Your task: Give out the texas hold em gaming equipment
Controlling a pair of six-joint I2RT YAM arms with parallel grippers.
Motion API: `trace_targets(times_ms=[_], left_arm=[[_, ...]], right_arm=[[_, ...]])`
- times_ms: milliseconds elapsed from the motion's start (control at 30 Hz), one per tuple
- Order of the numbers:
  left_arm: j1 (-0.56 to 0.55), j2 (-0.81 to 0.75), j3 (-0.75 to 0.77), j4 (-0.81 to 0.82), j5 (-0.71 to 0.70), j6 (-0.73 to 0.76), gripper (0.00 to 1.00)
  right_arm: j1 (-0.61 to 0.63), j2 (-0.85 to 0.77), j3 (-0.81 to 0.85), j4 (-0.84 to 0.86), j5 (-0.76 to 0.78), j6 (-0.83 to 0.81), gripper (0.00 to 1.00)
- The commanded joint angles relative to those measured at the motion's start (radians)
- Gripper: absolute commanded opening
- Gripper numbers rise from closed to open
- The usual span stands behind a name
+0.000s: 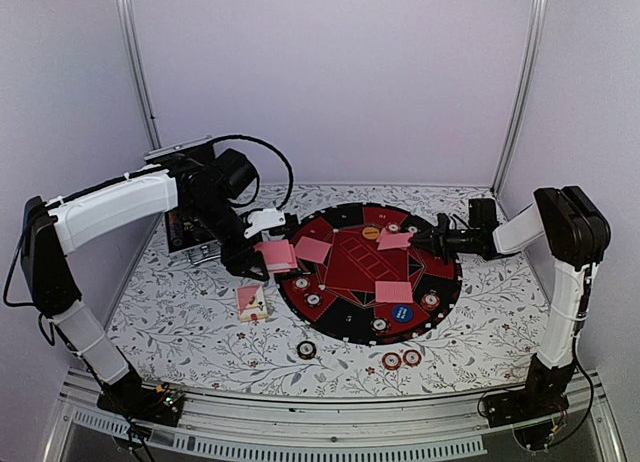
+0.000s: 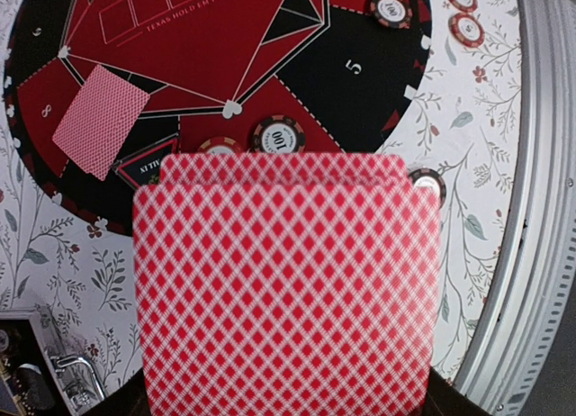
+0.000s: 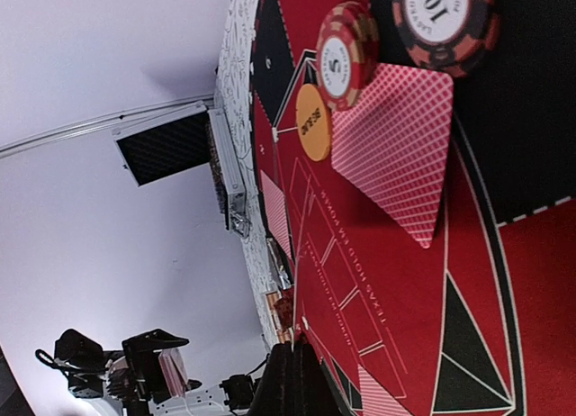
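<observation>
A: Status pls. How far is the dealing?
B: Approx. halfway, I would judge. On the round mat [image 1: 352, 267] three pink cards lie face down: left card [image 1: 313, 249], far card [image 1: 395, 240], near card [image 1: 393, 291]. The orange button [image 1: 371, 234] and the blue button [image 1: 402, 313] are on the mat too, w/ several chips [image 1: 301, 282] at the seats.
A: And what is left?
B: Some seats have no card. The left fingers [image 1: 250, 262] grip the stack of cards [image 2: 288, 290], held over the mat's left edge. Three loose chips [image 1: 391, 361] lie off the mat on the surface [image 1: 180, 322], near the front. Also a card box lies on the surface just beside the mat.
A: The right side?
B: The right fingers [image 3: 279, 384] look pressed together, holding a card.
A: Anything in the way?
B: The right arm [image 1: 560, 242] reaches over the mat's right part, so it may block dealing there. Chips sit close to the free seats, esp. near the stack. The case [image 3: 166, 150] stands behind the left arm [image 1: 110, 207], close to it.
</observation>
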State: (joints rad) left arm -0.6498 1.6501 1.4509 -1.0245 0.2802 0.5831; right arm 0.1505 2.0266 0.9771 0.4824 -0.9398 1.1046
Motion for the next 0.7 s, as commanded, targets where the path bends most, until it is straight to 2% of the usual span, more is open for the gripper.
trace_targets(times_ms=[0, 400, 667], left_arm=[[0.003, 0.005, 0.029, 0.006, 0.015, 0.011, 0.00], [0.004, -0.006, 0.018, 0.003, 0.016, 0.010, 0.00], [0.006, -0.009, 0.010, 0.007, 0.017, 0.014, 0.00]], right_arm=[[0.002, 0.028, 0.042, -0.087, 0.078, -0.091, 0.00], [-0.001, 0.097, 0.139, -0.157, 0.155, -0.118, 0.00], [0.000, 0.106, 0.105, -0.168, 0.164, -0.129, 0.00]])
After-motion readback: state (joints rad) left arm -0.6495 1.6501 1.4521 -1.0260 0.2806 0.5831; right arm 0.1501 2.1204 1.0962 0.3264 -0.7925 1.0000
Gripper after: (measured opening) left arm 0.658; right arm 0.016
